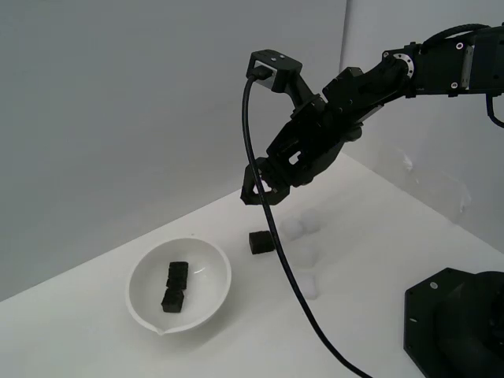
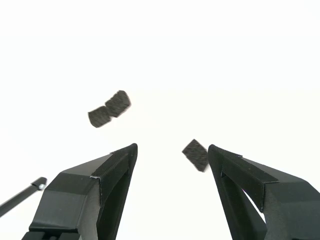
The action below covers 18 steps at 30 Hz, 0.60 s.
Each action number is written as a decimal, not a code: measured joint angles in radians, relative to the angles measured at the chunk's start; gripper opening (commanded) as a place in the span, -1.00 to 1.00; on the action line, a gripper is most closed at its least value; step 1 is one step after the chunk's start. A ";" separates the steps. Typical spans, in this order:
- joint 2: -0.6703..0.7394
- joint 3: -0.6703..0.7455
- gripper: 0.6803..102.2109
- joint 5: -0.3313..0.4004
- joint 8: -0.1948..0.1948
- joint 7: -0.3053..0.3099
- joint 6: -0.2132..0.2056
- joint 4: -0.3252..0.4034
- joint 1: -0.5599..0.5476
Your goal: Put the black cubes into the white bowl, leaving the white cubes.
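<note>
Risk: gripper (image 1: 260,191) could bump white cubes (image 1: 302,227) sitting close by last black cube (image 1: 259,242), or drop off-centre & knock it away.
Jaws: wide apart, nothing held, touching nothing.
Last black cube: on table, below jaws, near one finger (image 2: 250,185) in wrist view.
Farther: bowl (image 1: 143,276) w/ two black cubes (image 1: 175,285) inside.

A white tabletop (image 1: 94,346) is seen filling the lower part of the exterior view, its far edge running up from about 9 o'clock toward 2 o'clock. A plain grey wall (image 1: 118,102) is seen behind it, from 9 to 12 o'clock. A paler panel (image 1: 378,31) is met by that wall near 1 o'clock.
</note>
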 measured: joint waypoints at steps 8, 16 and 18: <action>-0.067 -0.069 0.56 0.008 0.054 0.000 0.012 0.008 0.025; -0.130 -0.133 0.57 0.006 0.072 0.017 0.035 0.006 0.037; -0.147 -0.149 0.67 0.006 0.072 0.017 0.048 0.008 0.041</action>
